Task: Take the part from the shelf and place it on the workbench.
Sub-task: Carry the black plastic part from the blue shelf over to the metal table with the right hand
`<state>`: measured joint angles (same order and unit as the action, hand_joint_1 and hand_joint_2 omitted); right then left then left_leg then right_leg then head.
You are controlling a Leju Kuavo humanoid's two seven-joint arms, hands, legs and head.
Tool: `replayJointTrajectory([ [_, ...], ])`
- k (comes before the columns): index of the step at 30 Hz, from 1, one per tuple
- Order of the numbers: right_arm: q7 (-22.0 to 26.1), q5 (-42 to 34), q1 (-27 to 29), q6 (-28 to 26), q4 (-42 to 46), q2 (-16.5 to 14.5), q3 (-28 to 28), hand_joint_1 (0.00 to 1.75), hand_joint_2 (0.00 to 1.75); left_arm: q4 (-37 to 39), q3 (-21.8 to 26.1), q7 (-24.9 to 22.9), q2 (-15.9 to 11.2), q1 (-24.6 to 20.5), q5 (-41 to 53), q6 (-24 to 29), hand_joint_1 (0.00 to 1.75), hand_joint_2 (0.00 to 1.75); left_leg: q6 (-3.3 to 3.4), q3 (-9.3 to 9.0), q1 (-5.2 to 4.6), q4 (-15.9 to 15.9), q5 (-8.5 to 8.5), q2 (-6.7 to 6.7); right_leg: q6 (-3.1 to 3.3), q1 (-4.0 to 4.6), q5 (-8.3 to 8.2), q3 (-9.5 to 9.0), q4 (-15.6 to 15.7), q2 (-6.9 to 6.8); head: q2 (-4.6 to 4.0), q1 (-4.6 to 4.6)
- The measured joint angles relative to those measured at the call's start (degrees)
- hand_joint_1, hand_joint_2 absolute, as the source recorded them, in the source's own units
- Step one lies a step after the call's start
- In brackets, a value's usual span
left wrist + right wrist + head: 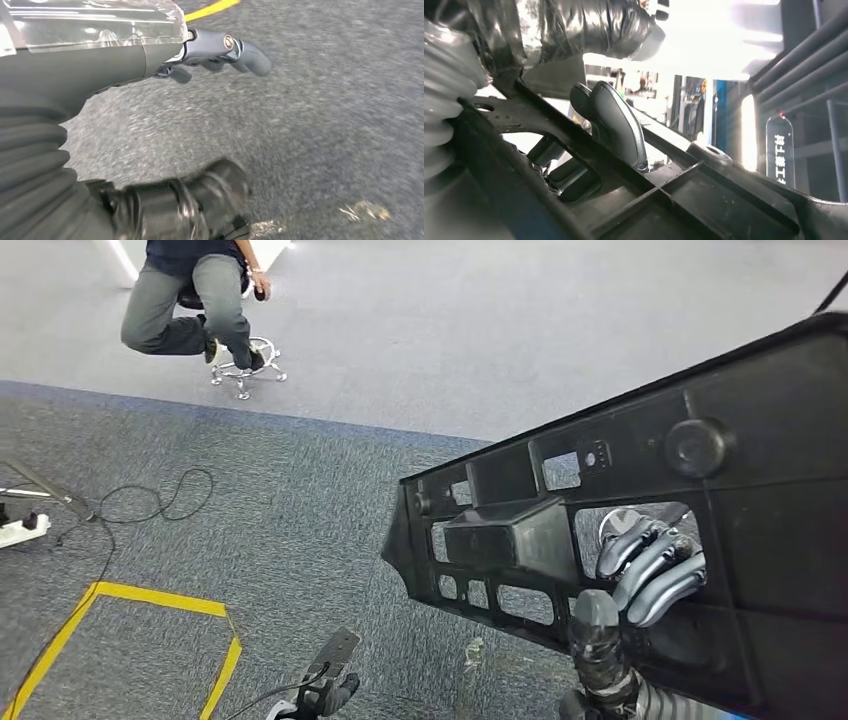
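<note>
we hold the black plastic panel part (640,510) up in front of us with our right hand (645,575), whose fingers (650,560) hook through one of its cut-out openings while the thumb presses the near face. it looks rigid, ribbed and fairly light but wide and awkward, so we judge the grip on an opening's edge sound though prone to swing. our left hand (330,695) hangs low over the grey carpet (250,540), holding nothing, though we cannot tell how its fingers lie.
</note>
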<state>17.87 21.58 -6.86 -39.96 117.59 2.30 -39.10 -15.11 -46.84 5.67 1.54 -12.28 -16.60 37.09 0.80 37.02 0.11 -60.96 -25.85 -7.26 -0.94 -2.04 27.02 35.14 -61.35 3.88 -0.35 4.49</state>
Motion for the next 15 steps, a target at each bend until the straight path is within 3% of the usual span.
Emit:
replayJointTrajectory([
  [1,0.01,-0.56,-0.41,0.02,-0.05,-0.02,-0.01,1.75,1.75,-0.02,0.0,-0.67,-0.05,-0.14,-0.08,0.18,0.0,1.75,-0.33,0.68,-0.06,-1.26,-0.57,1.51,0.33,-0.1,-0.01,-0.31,0.24,-0.82,0.0,0.24],
  [3,0.0,-1.48,-1.39,0.09,-0.17,-0.06,-0.08,1.75,1.75,-0.05,0.0,-1.81,-0.1,-0.69,-0.2,0.0,0.0,1.75,-0.97,3.68,-0.09,-6.89,-3.03,5.21,0.8,-0.06,0.19,-0.86,0.52,-2.65,0.0,0.62],
  [5,-0.44,-1.78,-2.51,0.21,-0.35,-0.07,-0.31,1.75,1.75,-0.07,0.0,-2.42,-0.1,-1.19,-0.29,-0.58,0.0,1.75,-1.36,7.37,0.24,-13.08,-5.04,6.5,0.98,0.07,0.51,-1.15,0.54,-4.53,0.0,0.73],
  [6,-0.81,-1.72,-2.96,0.29,-0.45,-0.07,-0.49,1.75,1.75,-0.07,0.0,-2.51,-0.1,-1.3,-0.27,-0.85,0.0,1.75,-1.42,8.12,0.36,-14.05,-4.78,6.69,0.96,0.08,0.69,-1.32,0.54,-5.38,0.0,0.75],
  [7,-1.19,-1.6,-3.31,0.35,-0.52,-0.07,-0.7,1.75,1.75,-0.08,0.0,-2.54,-0.12,-1.38,-0.2,-1.08,0.0,1.75,-1.4,7.72,0.42,-12.9,-3.52,6.88,0.9,0.08,0.9,-1.56,0.54,-6.18,0.0,0.75],
  [8,-1.45,-1.48,-3.52,0.4,-0.57,-0.07,-0.91,1.75,1.75,-0.08,0.0,-2.54,-0.15,-1.49,-0.09,-1.28,0.0,1.75,-1.28,6.18,0.43,-9.75,-1.55,7.37,0.8,0.08,1.14,-1.89,0.54,-6.93,0.0,0.77],
  [10,-1.48,-1.28,-3.71,0.42,-0.61,-0.08,-1.19,1.75,1.75,-0.08,0.0,-2.65,-0.2,-1.95,0.33,-1.65,0.0,1.75,-0.74,2.41,-0.05,-2.34,1.33,9.7,0.4,0.26,1.65,-2.58,0.65,-8.32,0.0,0.73],
  [12,-1.13,-1.18,-3.78,0.42,-0.66,-0.12,-1.24,1.75,1.75,-0.08,0.0,-2.96,-0.21,-2.48,0.78,-1.97,0.0,1.75,-0.03,0.79,-0.67,0.9,1.8,10.92,-0.17,0.53,1.94,-3.11,1.06,-9.4,0.0,0.69],
  [14,-0.87,-1.17,-3.83,0.42,-0.75,-0.18,-1.25,1.75,1.75,-0.08,0.0,-3.26,-0.32,-2.63,0.99,-2.16,0.0,1.75,0.64,0.55,-0.8,1.31,1.81,9.7,-0.83,0.67,2.08,-3.76,1.68,-10.22,0.0,0.69],
  [15,-0.83,-1.17,-3.88,0.42,-0.81,-0.2,-1.26,1.75,1.75,-0.08,0.0,-3.34,-0.37,-2.6,1.06,-2.25,0.0,1.75,0.95,0.19,-0.69,1.76,1.88,9.04,-1.12,0.62,2.37,-4.03,1.61,-9.78,0.0,0.58],
])
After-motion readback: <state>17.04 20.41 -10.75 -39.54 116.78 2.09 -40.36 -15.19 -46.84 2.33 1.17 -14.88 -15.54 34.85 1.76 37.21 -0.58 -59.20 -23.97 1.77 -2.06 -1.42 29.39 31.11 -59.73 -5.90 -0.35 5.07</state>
